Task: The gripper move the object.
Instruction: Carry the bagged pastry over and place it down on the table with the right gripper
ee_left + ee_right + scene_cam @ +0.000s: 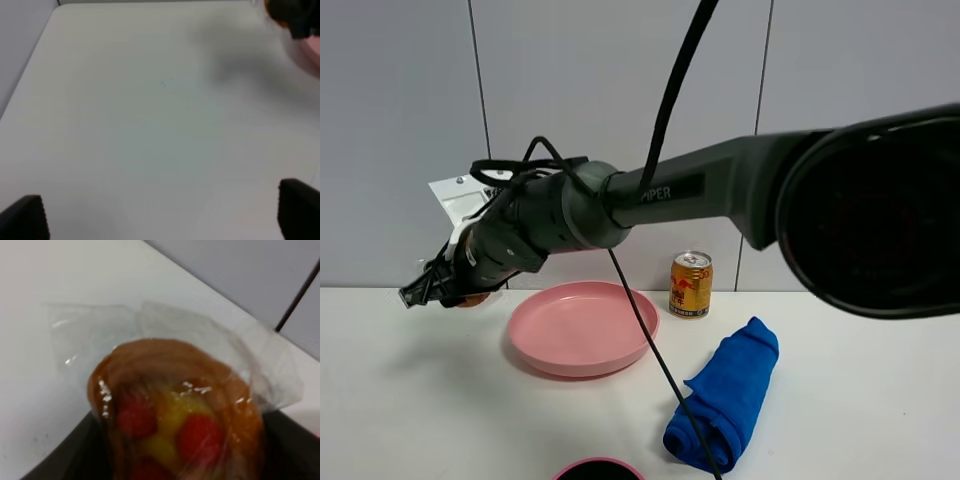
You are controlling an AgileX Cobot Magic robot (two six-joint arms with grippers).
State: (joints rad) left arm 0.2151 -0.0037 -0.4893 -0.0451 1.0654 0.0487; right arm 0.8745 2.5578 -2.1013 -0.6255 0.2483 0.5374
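My right gripper (425, 287) reaches across from the right to the far left, above the table and left of the pink plate (582, 327). It is shut on the pastry (472, 299), of which only a brown edge shows there. In the right wrist view the pastry (175, 420) is golden-brown with red jam spots in clear crinkly wrap, and it sits between the black fingers (65, 460). The left wrist view shows my left gripper (160, 215) open and empty over bare white table. The right gripper (300, 20) appears blurred at that view's corner.
A gold and red can (691, 285) stands behind the plate to its right. A rolled blue cloth (728, 393) lies at the front right. A dark round item with a pink rim (598, 468) sits at the front edge. A black cable hangs across the plate.
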